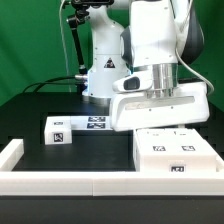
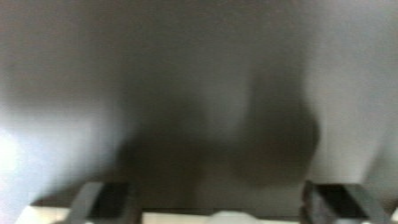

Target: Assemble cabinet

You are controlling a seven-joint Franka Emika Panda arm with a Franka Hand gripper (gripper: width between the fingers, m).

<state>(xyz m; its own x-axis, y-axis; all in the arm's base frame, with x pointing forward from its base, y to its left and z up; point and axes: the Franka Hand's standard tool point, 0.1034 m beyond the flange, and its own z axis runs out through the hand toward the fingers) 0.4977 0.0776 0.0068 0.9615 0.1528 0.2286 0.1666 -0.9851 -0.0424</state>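
The cabinet (image 1: 176, 155) is a large white box with several black-and-white tags on its top, at the front on the exterior view's right. My gripper (image 1: 160, 124) hangs straight over its back edge, and its fingertips are hidden behind the box. In the wrist view the gripper (image 2: 222, 206) has its two dark fingers (image 2: 102, 201) wide apart, so it is open. A blurred pale surface (image 2: 217, 218) shows low between them. A small white tagged block (image 1: 56, 131) stands apart on the exterior view's left.
The marker board (image 1: 97, 122) lies flat on the black table beside the block, by the robot's base. A low white border rail (image 1: 60, 184) runs along the front edge and up the exterior view's left side.
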